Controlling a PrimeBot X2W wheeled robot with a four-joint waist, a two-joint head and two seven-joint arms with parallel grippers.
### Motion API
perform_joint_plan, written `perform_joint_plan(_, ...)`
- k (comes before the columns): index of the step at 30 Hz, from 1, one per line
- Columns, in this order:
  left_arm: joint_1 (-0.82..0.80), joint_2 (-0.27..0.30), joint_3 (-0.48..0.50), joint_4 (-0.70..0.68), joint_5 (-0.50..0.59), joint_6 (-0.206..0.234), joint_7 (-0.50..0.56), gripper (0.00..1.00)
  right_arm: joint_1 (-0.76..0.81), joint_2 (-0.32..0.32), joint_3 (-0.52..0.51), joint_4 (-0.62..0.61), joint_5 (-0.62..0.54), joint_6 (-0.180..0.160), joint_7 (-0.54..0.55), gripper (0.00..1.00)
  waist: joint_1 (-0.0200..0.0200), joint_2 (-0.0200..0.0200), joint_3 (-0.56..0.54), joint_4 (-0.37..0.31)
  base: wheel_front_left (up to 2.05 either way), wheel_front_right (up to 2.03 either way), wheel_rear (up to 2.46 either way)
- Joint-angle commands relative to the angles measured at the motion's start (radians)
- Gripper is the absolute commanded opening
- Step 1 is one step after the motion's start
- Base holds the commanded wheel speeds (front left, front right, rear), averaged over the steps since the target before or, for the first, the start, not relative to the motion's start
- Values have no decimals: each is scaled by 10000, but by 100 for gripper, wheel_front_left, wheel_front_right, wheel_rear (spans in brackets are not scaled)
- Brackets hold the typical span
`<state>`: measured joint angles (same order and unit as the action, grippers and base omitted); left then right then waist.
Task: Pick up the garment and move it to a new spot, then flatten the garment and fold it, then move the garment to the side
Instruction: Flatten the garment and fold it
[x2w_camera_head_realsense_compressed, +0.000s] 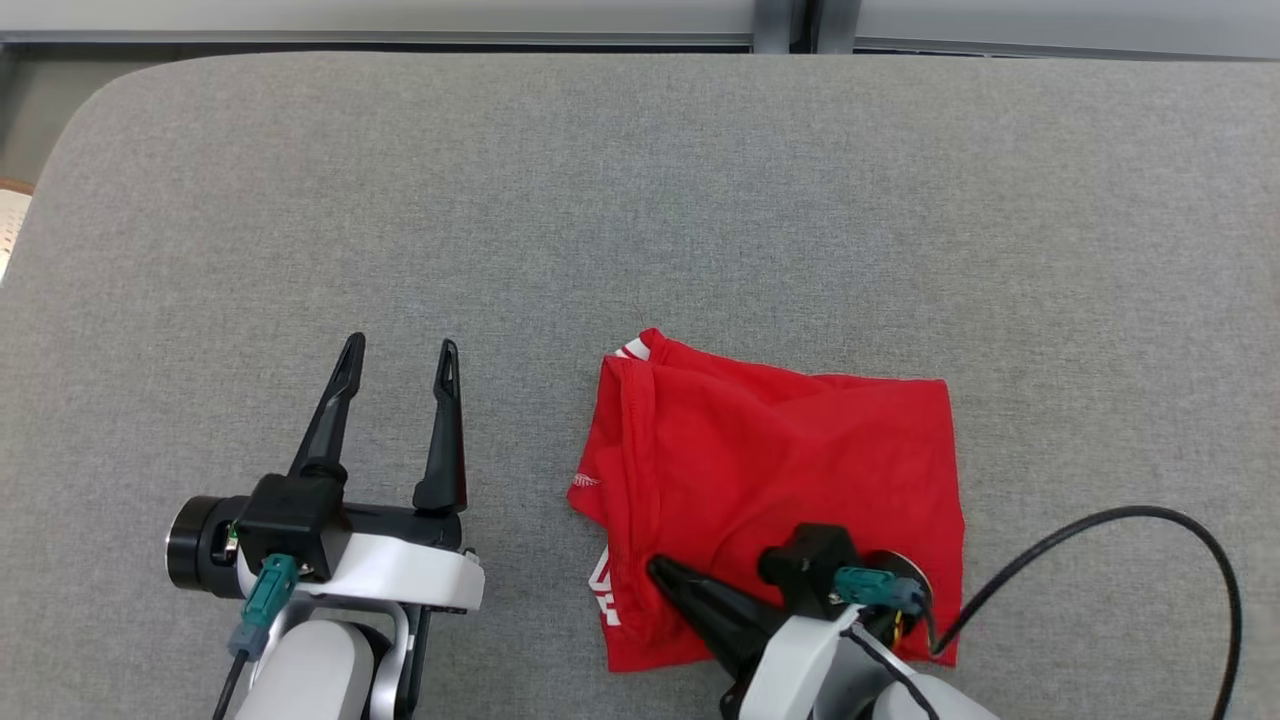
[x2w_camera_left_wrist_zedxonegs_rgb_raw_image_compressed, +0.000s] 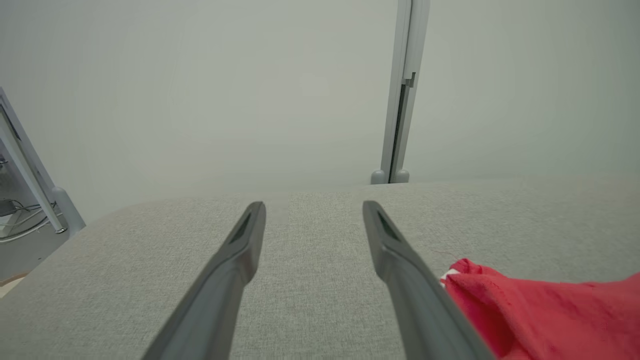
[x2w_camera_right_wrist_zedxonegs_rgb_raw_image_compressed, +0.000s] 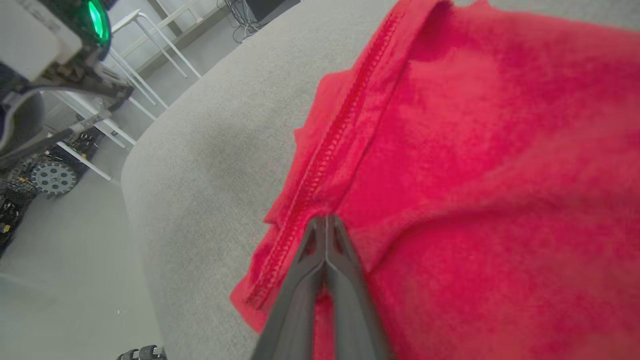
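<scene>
Pinching a thin bit of the folded red fabric garment (x2w_camera_head_realsense_compressed: 780, 450) beneath it, the closed right end effector (x2w_camera_right_wrist_zedxonegs_rgb_raw_image_compressed: 326, 222) may lift only one layer and undo the fold; the left end effector (x2w_camera_head_realsense_compressed: 400, 345) stands spread.

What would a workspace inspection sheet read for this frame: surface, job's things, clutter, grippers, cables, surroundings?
Surface: grey fabric-covered table, far-left corner rounded.
Job's things: red garment, loosely folded, white print at its left edge, lying at the near right.
Clutter: nothing seen.
Grippers: left gripper open, beside the garment, apart from it; right gripper shut, pinching a fold by the stitched hem.
Cables: black cable loops from the right wrist over the table; teal connector on the left wrist.
Surroundings: pale wall with grey post behind; toothed wheel on the floor.
</scene>
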<state>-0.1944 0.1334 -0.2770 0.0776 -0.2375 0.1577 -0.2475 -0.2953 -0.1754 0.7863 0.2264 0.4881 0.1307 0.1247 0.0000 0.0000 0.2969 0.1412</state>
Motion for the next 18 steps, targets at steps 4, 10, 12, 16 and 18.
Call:
perform_joint_plan(4, -229, -22, 30, 104, -13, -36, -101, 100, -561, 136, 734, 319, 374, 1, -98, 0, 0, 0, 66, 53, 0, 0, 0)
perform_joint_plan(10, -261, -69, 54, 172, -32, -23, -143, 100, -1160, 357, 1311, 659, 734, 1, -479, 0, 0, 0, 103, 24, 0, 0, 0)
perform_joint_plan(12, -260, -69, 80, 171, -28, -20, -160, 100, -1366, 379, 1425, 589, 817, 1, -783, 0, 0, 0, 110, -22, 0, 0, 0)
perform_joint_plan(16, -225, -24, 141, 150, 8, 6, -166, 100, -1654, 266, 1455, 47, 1016, 1, -1365, 0, 0, 0, 84, -165, 0, 0, 0)
perform_joint_plan(18, -206, 16, 174, 144, 21, 19, -171, 100, -1735, 67, 1330, -303, 1042, 1, -1577, 0, 0, 0, 36, -261, 0, 0, 0)
